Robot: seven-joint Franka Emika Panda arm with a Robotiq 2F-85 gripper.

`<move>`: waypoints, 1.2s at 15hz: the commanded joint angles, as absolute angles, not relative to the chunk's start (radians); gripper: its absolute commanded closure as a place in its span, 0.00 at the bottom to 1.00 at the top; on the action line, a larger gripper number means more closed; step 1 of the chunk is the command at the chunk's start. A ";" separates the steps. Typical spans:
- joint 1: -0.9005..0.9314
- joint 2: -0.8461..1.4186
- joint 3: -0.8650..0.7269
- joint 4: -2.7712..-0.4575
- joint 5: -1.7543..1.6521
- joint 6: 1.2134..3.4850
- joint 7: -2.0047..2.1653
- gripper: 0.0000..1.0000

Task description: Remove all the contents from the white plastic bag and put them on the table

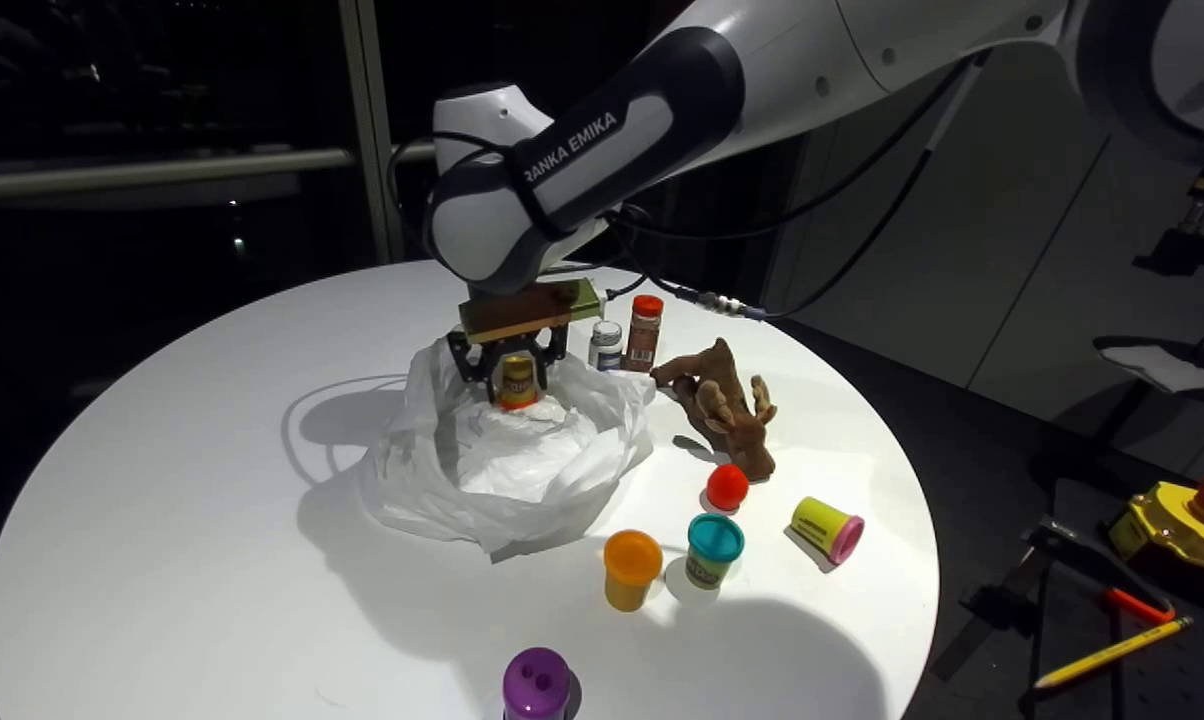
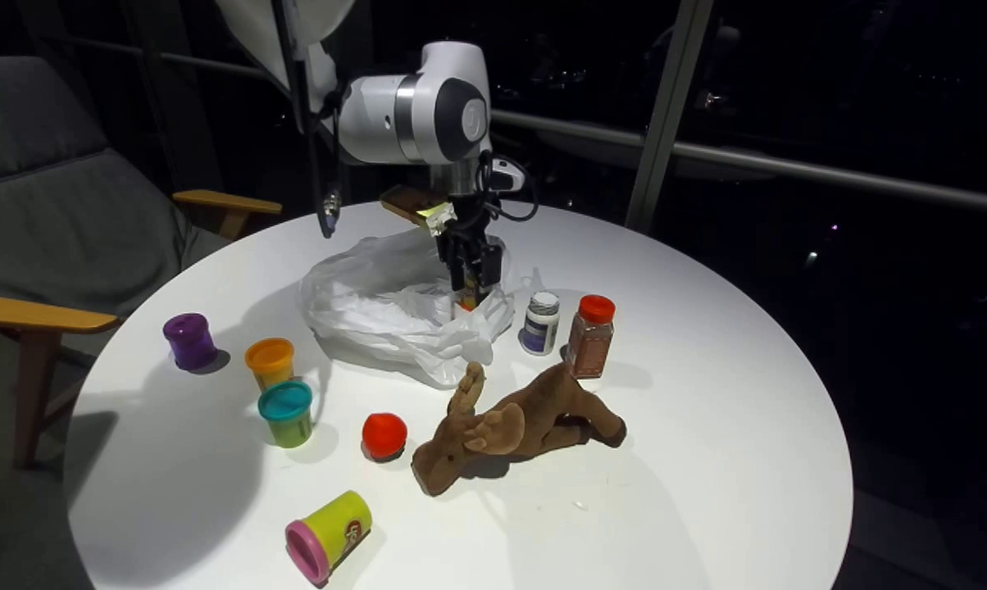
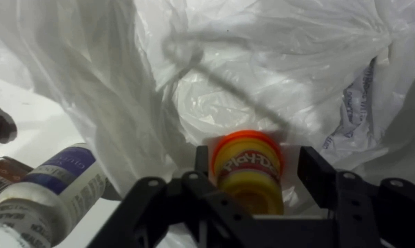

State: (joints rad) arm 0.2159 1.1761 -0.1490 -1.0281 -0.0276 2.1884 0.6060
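In both exterior views you look down across the table [image 1: 212, 540] at the bag [image 1: 512, 460], from the edge by the purple tub [image 1: 537, 680] and from that by the pink-lidded tub [image 2: 329, 534]; the wrist view, far closer, faces into the bag.

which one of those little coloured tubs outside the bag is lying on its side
The yellow tub with the pink lid: it lies on its side, while the purple tub, orange tub and teal-lidded tub all stand upright.

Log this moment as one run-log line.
tool: open around yellow Play-Doh tub, not gripping | tub: upside down inside white plastic bag | on table: brown plush animal, purple tub, orange tub
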 commanded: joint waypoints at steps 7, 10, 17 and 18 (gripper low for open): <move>0.253 1.179 -0.199 -1.016 -0.114 2.205 0.699 0.82; 0.252 1.161 -0.185 -1.038 -0.119 2.192 0.696 0.82; 0.278 0.929 -0.123 -1.310 -0.096 2.176 0.651 0.82; 0.281 0.892 -0.119 -1.352 -0.096 2.182 0.658 0.82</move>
State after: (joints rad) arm 0.2676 1.0607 -0.1359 -1.1624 -0.0989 2.1794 0.6655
